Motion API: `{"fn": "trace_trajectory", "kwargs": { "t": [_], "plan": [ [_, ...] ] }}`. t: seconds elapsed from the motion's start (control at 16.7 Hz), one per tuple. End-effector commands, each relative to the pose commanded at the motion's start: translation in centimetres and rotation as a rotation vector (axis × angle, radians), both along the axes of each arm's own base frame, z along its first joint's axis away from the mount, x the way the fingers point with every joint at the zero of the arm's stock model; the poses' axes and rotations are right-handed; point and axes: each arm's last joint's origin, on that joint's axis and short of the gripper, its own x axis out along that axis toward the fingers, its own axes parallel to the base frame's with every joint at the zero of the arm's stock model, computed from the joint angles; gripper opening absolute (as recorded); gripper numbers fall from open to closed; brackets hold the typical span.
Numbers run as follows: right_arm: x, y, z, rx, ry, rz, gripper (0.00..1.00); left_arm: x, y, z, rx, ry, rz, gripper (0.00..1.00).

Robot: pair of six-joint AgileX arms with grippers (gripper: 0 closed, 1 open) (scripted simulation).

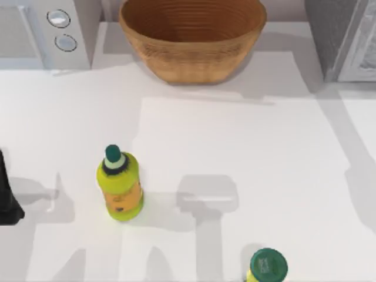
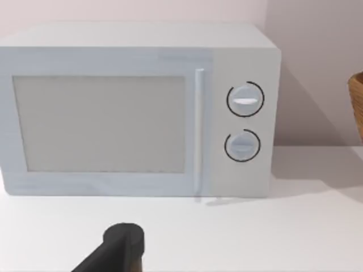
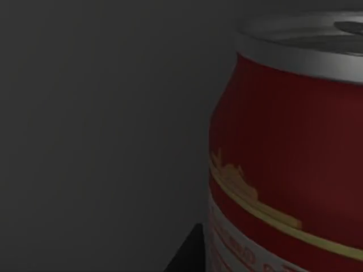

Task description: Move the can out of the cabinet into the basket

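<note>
Can: the can (image 3: 289, 153) stands upright in our right wrist view, very close, red side with a gold band and a silver top, in dim grey surroundings; we judge it sits inside the cabinet.
Cabinet: the cabinet (image 1: 341, 35) is at the table's far right corner in the top view, grey and speckled, with its white-framed door at the right edge.
Basket: the basket (image 1: 192, 61) stands left of the cabinet along the far side of the table (image 1: 235, 153), wicker and holding nothing we can see.
Step in hand: we judge our right arm is reaching in to the can for the grasp; the can is not yet out of the cabinet.
Next move: closing on the can's side, drawing it straight out past the door, then carrying it left of the cabinet and over the basket rim.
Right fingers: a dark edge shows beside the can's base; we cannot tell how far open they are, or whether they touch the can.
Left arm: parked at the table's left edge, well away from the cabinet, facing the white microwave (image 2: 136, 107); a dark part of its gripper shows low in its wrist view, its opening unclear.
Other things: two yellow-green bottles, one (image 1: 120, 185) mid-left of the table, one (image 1: 267, 267) at the near edge, both well apart from the cabinet.
</note>
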Motion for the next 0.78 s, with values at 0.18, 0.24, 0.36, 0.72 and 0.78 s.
{"fn": "trace_trajectory", "kwargs": {
  "t": [0.18,0.24,0.36,0.72,0.78],
  "plan": [
    [0.0,0.0,0.0,0.000,0.000,0.000,0.00,0.0,0.0,0.0,0.000,0.000,0.000,1.00],
    [0.0,0.0,0.0,0.000,0.000,0.000,0.00,0.0,0.0,0.0,0.000,0.000,0.000,1.00],
    [-0.1,0.1,0.0,0.001,0.000,0.002,0.00,0.0,0.0,0.0,0.000,0.000,0.000,1.00],
    [-6.3,0.9,2.9,0.000,-0.001,0.002,0.00,0.0,0.0,0.0,0.000,0.000,0.000,1.00],
    [-8.3,1.0,3.6,0.000,-0.001,0.001,0.00,0.0,0.0,0.0,0.000,0.000,0.000,1.00]
  ]
}}
